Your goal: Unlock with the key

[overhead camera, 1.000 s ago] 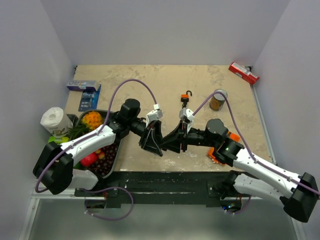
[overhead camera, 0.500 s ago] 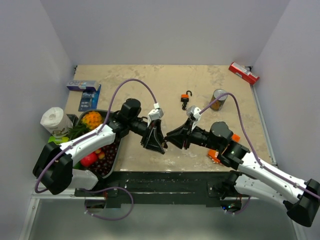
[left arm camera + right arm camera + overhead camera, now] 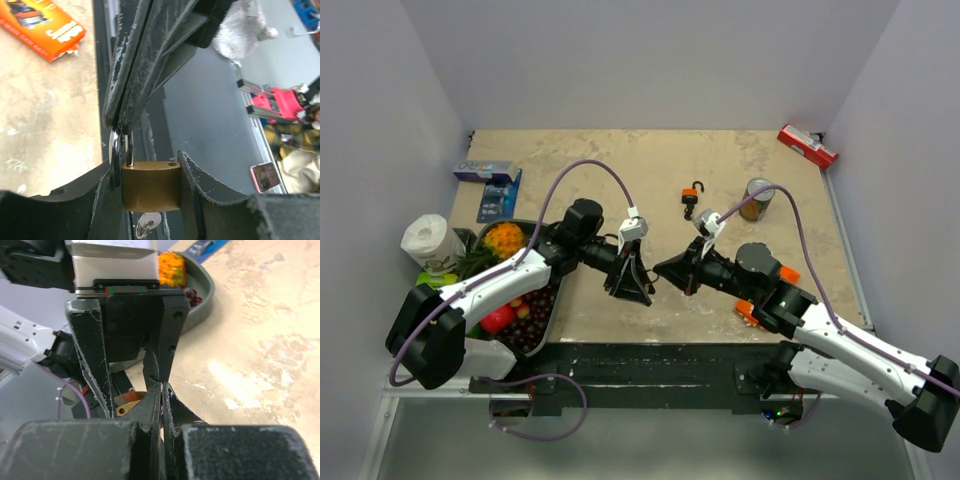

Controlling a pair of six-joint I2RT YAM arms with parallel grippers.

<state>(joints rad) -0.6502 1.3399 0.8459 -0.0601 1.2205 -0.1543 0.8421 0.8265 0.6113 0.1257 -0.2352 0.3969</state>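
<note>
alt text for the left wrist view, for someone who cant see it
A brass padlock sits clamped upright between the two black fingers of the left pincer at bottom centre. The right pincer reaches down from above, its closed tips covering the top of the silver shackle. An orange box lies on the table at upper left.

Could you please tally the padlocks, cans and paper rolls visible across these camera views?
Padlocks: 1 (brass padlock)
Cans: 1 (can)
Paper rolls: 1 (paper roll)
Total: 3
</note>
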